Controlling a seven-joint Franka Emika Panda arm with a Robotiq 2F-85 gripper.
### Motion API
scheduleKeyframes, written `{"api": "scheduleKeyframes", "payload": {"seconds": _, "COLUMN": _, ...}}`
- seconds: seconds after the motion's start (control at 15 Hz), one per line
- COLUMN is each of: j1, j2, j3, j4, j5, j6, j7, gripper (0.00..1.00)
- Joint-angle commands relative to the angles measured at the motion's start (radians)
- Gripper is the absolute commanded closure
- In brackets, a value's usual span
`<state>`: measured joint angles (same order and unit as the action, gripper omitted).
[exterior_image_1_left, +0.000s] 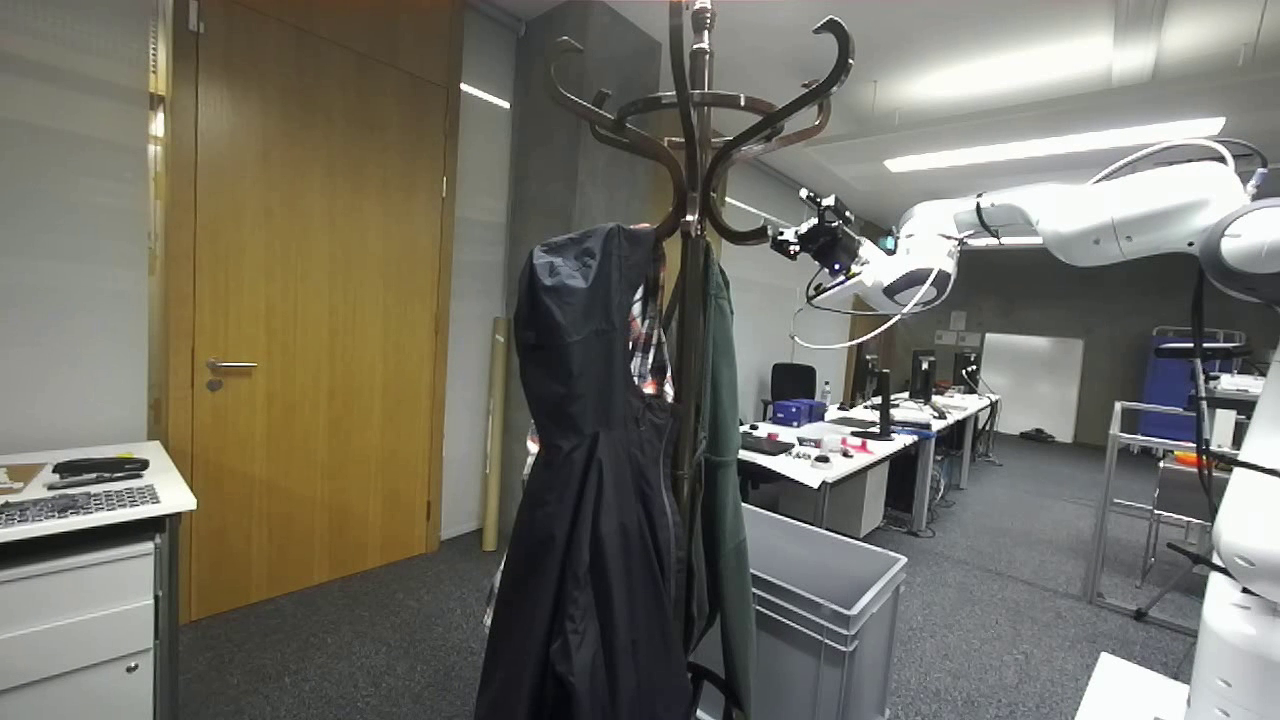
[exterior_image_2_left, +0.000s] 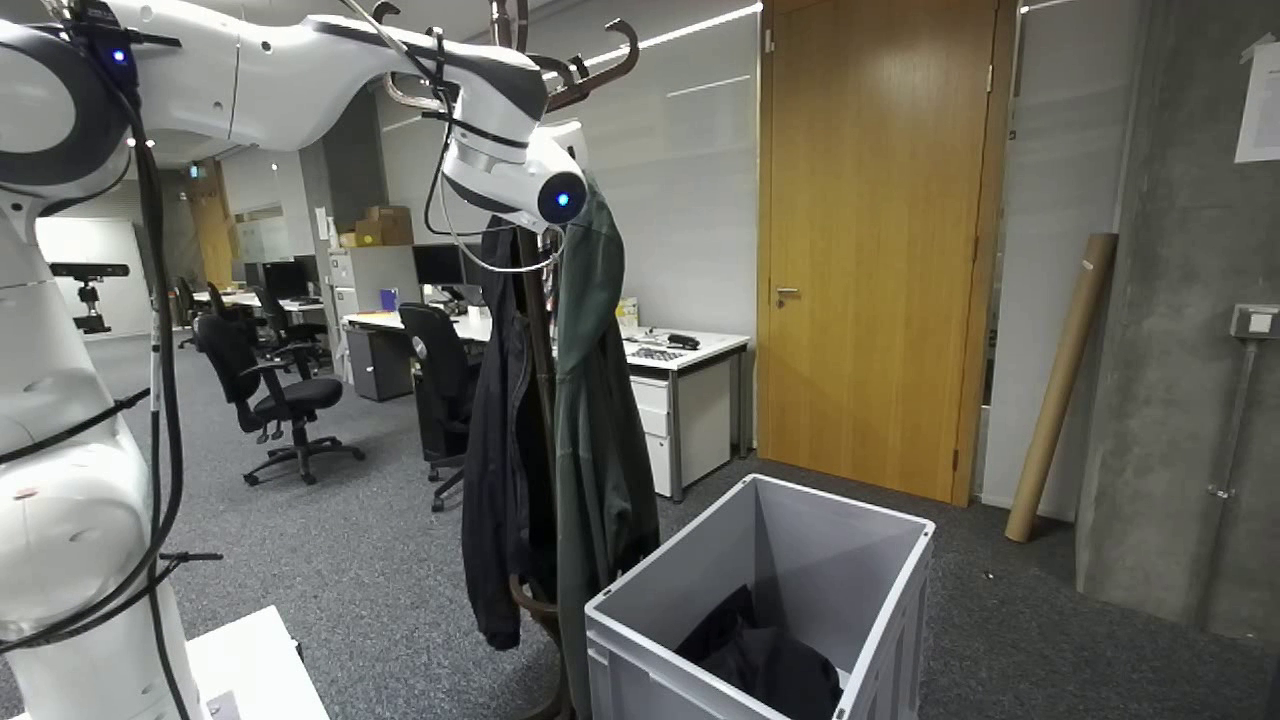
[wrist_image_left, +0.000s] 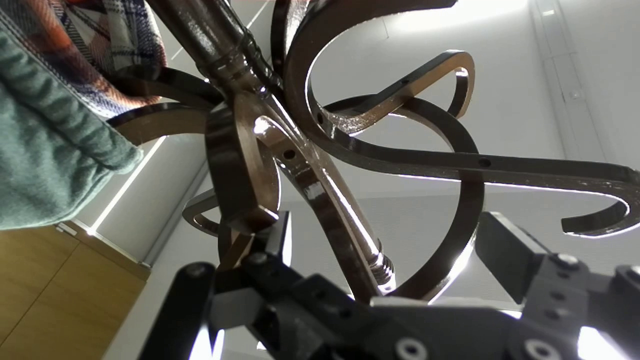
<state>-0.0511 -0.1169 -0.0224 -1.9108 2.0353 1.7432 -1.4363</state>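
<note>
One coat rack (exterior_image_1_left: 692, 260) (wall sheet (exterior_image_2_left: 1259, 105) illegible) rises beside the spread tool (wrist_image_left: 384, 225).

In the wrist view, a lower hook (wrist_image_left: 232, 170) of the coat rack (wrist_image_left: 300, 150) blocks my gripper (wrist_image_left: 385, 225), just beside its left finger (wrist_image_left: 276, 240); I can't tell if they touch. The green jacket (wrist_image_left: 55, 140) crowds the left. In an exterior view, I see open air below the gripper, with the grey bin (exterior_image_1_left: 865, 655) lower down.

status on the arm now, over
Gripper open, nothing held. Bare coat stand hook close by one finger, contact unclear. Green jacket hangs clear of gripper.
</note>
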Motion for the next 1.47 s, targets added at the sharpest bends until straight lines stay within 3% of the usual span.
{"api": "scheduleKeyframes", "payload": {"seconds": 0.0, "j1": 0.001, "j2": 0.004, "j3": -0.003, "j4": 0.005, "j5": 0.007, "j6": -0.004, "j7": -0.024, "gripper": 0.0}}
{"api": "scheduleKeyframes", "payload": {"seconds": 1.4, "j1": -0.015, "j2": -0.051, "j3": -0.052, "j4": -0.039, "j5": 0.073, "j6": -0.123, "j7": -0.167, "gripper": 0.0}}
